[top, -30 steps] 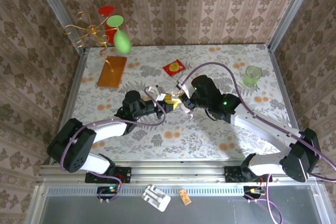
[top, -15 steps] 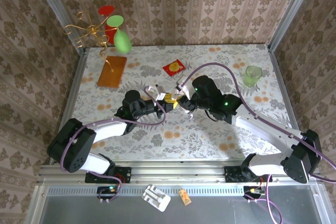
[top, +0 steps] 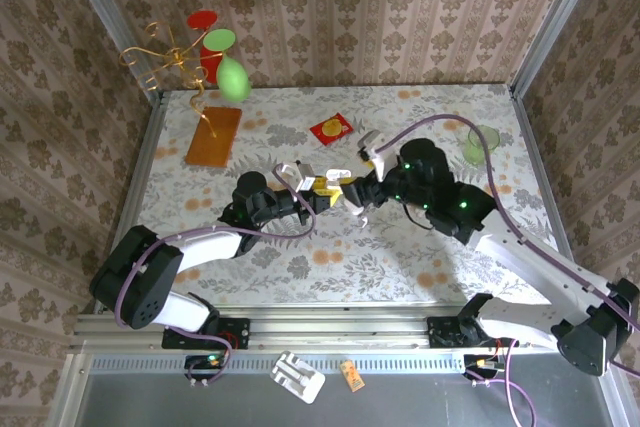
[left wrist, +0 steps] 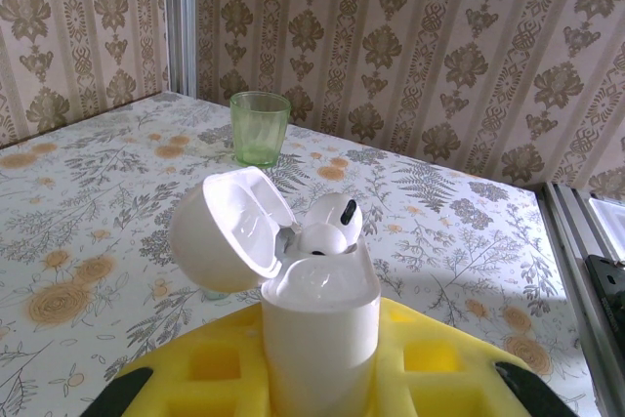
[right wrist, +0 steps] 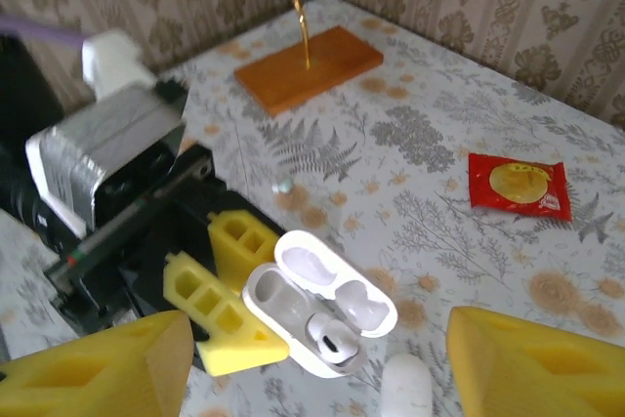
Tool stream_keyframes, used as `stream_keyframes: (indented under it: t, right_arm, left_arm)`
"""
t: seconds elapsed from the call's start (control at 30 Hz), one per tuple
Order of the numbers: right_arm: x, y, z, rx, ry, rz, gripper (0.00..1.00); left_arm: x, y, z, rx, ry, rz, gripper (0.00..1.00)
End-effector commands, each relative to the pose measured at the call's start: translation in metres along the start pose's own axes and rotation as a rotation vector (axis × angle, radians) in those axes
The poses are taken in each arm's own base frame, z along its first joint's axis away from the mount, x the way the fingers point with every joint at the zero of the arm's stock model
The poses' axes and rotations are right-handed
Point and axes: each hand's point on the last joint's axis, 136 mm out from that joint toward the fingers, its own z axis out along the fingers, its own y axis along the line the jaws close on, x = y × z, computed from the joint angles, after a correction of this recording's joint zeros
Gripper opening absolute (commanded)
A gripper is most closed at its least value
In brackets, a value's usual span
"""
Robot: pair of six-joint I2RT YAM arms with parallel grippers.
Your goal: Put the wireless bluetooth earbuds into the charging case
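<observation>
Holding the open charging case (left wrist: 320, 314) in the left gripper (left wrist: 320, 368).
Closed on the case's lower body with both yellow fingers (left wrist: 210, 368), with the lid (left wrist: 229, 231) swung back to one side and one of the wireless bluetooth earbuds (left wrist: 327, 227) seated in its socket. Facing the case from close by with the right gripper (right wrist: 320, 334), spread wide and gripping nothing. Farther out on the floral table (left wrist: 88, 202): green cup (left wrist: 259, 127), red packet (right wrist: 518, 186), orange board (right wrist: 308, 67).
</observation>
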Motion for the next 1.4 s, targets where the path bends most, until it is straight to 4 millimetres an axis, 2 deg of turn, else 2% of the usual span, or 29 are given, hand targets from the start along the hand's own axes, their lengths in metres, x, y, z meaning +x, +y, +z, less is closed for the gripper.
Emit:
stream_keyframes:
  t: [0.0, 0.17, 0.27, 0.43, 0.73, 0.87, 1.0, 1.1, 1.2, 1.27, 1.37]
  right_arm:
    - [-0.011, -0.001, -0.011, -0.079, -0.076, 0.135, 0.71]
    - [0.009, -0.018, -0.009, -0.077, -0.016, 0.248, 0.71]
    - [0.022, -0.018, -0.001, -0.087, 0.052, 0.289, 0.71]
    - [0.028, -0.012, 0.011, -0.135, 0.083, 0.316, 0.71]
    - [0.051, -0.022, 0.026, -0.085, 0.169, 0.313, 0.71]
    - [0.054, -0.023, 0.021, -0.071, 0.175, 0.307, 0.72]
    - [0.041, -0.025, 0.007, -0.057, 0.082, 0.315, 0.73]
    - [0.041, -0.035, -0.001, -0.02, 0.029, 0.357, 0.73]
    - [0.06, -0.057, -0.003, 0.086, 0.035, 0.447, 0.72]
    - [0.086, -0.078, -0.003, 0.202, 0.084, 0.538, 0.71]
    - [0.134, -0.096, 0.001, 0.327, 0.245, 0.658, 0.68]
  left_arm:
    - [-0.026, -0.008, -0.001, 0.022, -0.072, 0.09, 0.0]
    - [-0.029, -0.013, -0.003, 0.04, -0.077, 0.138, 0.0]
    - [-0.031, -0.017, -0.004, 0.053, -0.085, 0.174, 0.0]
    - [-0.036, -0.019, -0.004, 0.061, -0.103, 0.196, 0.0]
    - [-0.041, -0.022, -0.007, 0.06, -0.119, 0.209, 0.0]
    - [-0.04, -0.02, -0.008, 0.051, -0.118, 0.216, 0.0]
    - [-0.035, -0.016, -0.009, 0.023, -0.11, 0.235, 0.0]
    - [-0.031, -0.012, -0.01, -0.002, -0.104, 0.256, 0.0]
    - [-0.031, -0.01, -0.013, -0.026, -0.111, 0.281, 0.0]
    - [-0.032, -0.005, -0.016, -0.068, -0.114, 0.291, 0.0]
    - [-0.032, -0.002, -0.018, -0.096, -0.104, 0.317, 0.0]
